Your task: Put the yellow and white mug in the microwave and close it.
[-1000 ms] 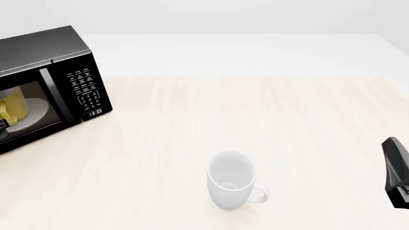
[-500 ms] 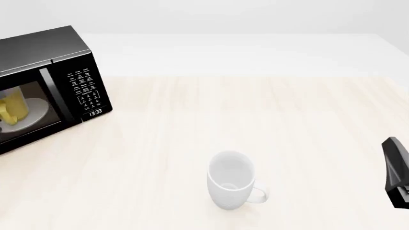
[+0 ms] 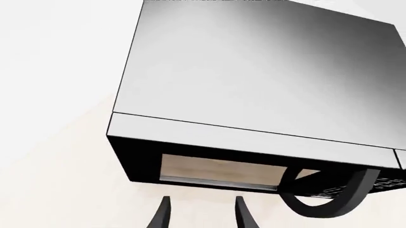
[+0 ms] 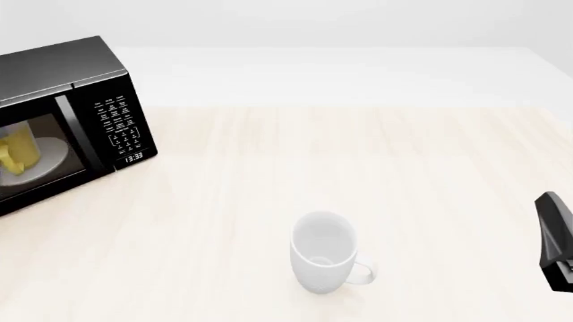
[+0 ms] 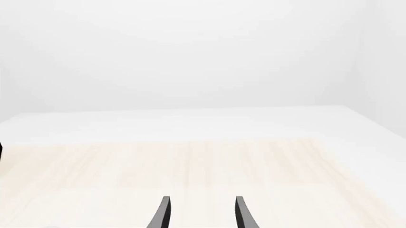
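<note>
Yellow and white mug (image 4: 18, 152) sits on the plate inside the microwave (image 4: 67, 74) at the table's left edge. Left gripper (image 3: 201, 213), fingers parted and empty, is out of the front view past its left edge, nearer for closing. Right gripper (image 5: 201, 213) parted, empty, right edge.

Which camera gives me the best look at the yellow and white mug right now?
The front view: the yellow and white mug shows on the white round plate inside the microwave. The left wrist view shows only the microwave's top and front edge, not the mug. The right wrist view shows bare table.
</note>
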Robot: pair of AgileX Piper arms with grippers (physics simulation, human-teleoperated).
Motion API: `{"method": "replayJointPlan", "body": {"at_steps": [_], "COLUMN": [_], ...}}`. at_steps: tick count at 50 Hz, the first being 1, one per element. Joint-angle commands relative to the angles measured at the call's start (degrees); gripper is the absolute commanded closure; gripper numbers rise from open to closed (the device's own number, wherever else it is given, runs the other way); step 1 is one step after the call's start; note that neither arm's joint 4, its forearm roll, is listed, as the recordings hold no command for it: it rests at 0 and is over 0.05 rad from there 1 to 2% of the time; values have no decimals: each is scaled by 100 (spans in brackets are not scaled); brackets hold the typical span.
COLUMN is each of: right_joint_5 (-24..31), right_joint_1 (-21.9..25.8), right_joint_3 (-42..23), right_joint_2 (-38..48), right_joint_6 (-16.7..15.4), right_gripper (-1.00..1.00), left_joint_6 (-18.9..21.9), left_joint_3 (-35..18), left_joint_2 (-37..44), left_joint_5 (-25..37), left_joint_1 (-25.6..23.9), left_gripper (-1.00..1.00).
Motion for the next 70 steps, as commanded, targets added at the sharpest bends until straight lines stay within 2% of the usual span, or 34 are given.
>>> {"method": "replayJointPlan", "body": {"at_steps": [1,39,70], "right_joint_5": [-3,-4,-9], "right_joint_1": [-1,-3,-3], "right_joint_3": [0,0,0], "right_joint_2": [0,0,0], "right_joint_6": [2,0,1], "right_gripper": [-100,-100,-100], "left_joint_6": [98,223,41], "left_joint_3": [180,425,118], "left_joint_2": [-470,-2154,-3549], "left_joint_5": [191,1257,2486], "left_joint_1": [-89,57,79], "left_gripper": [-100,-100,-100]}}
